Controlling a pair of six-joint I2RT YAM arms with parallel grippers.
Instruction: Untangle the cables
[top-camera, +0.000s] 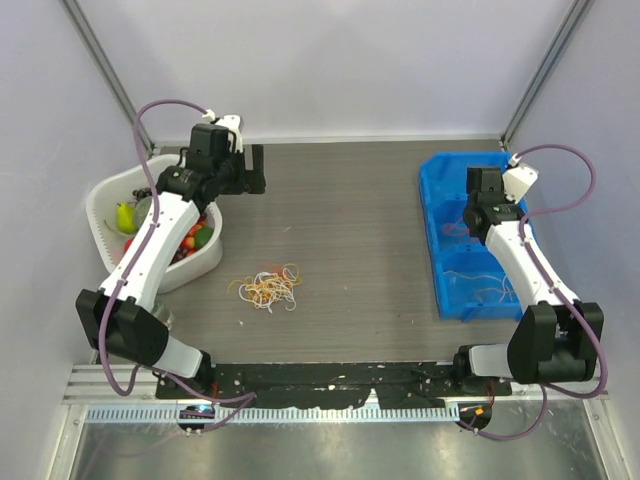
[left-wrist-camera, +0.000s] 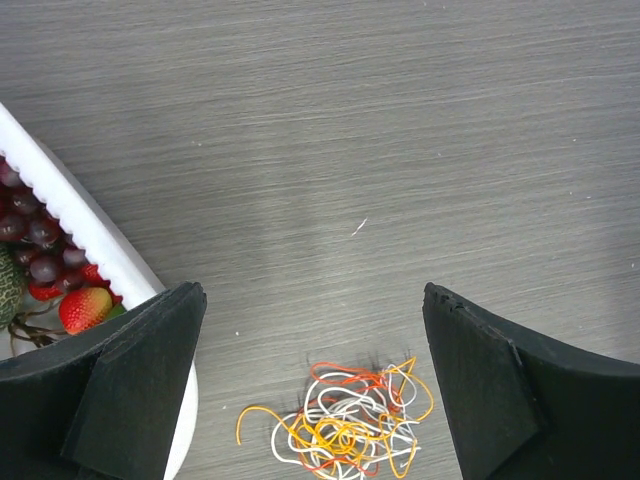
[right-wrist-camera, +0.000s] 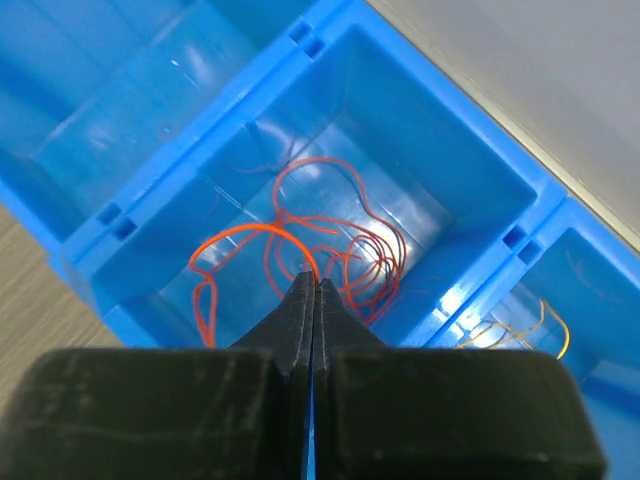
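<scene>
Two jaws of the left end effector (left-wrist-camera: 312, 300) stand spread wide, holding nothing and touching nothing, above bare worktop (top-camera: 350, 200). Just beside it, at the left edge of the worktop, sits a white basket (top-camera: 97, 200) of fruit; grapes (left-wrist-camera: 35, 240) and a strawberry (left-wrist-camera: 85, 308) show in the left wrist view. Toward the near edge, left of the middle, the cables (top-camera: 270, 288) lie in a loose heap of orange, yellow, red and white strands, apart from both arms. Along the right edge rests a blue tray (top-camera: 440, 185) split into compartments. Over one of them the right end effector (right-wrist-camera: 314, 282) has its jaws pressed fully together. A red cable (right-wrist-camera: 320, 170) coils on that compartment's floor, and one loop runs right up to the tips, though whether it is pinched cannot be told. An orange-yellow cable (right-wrist-camera: 535, 322) lies in the neighbouring compartment
</scene>
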